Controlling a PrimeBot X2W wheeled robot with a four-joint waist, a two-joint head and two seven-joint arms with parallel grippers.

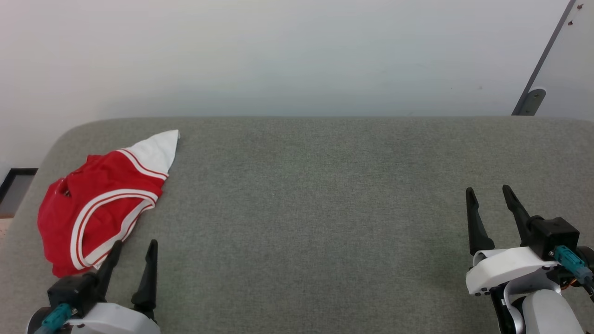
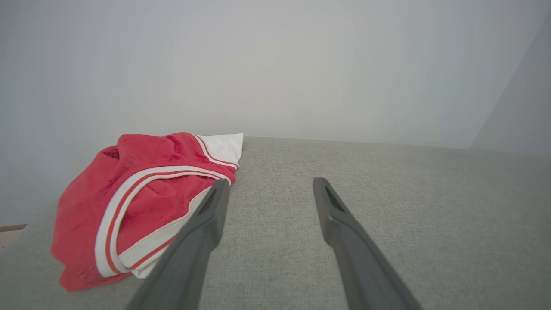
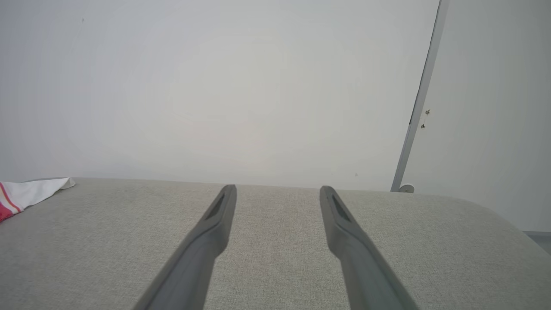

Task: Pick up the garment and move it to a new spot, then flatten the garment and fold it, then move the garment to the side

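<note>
Garment (image 1: 100, 199) lay in a loose heap by the left edge of the worktop (image 1: 301, 208), toward the far corner. Its red body was bunched up and the striped trim curled across it. One white sleeve ran out to a point toward the far edge (in my right wrist view that sleeve was the part I could see (image 3: 26, 193), at the far left).

The left gripper (image 1: 135, 243) sat at the near left corner with its jaws apart and nothing between them. From the head, its outer finger overlapped the garment's near hem. In the left wrist view the garment (image 2: 142, 202) lay left of the left gripper (image 2: 270, 181), and that same finger crossed in front of the trim. It wasn't touching the cloth, only passing over it. The other finger was over bare grey fabric.

The right gripper (image 1: 487, 189) was at the near right, well apart from the garment, jaws also spread and empty. In its own view the right gripper (image 3: 278, 188) pointed across bare worktop toward the pale wall (image 3: 215, 86) behind the far edge.
</note>
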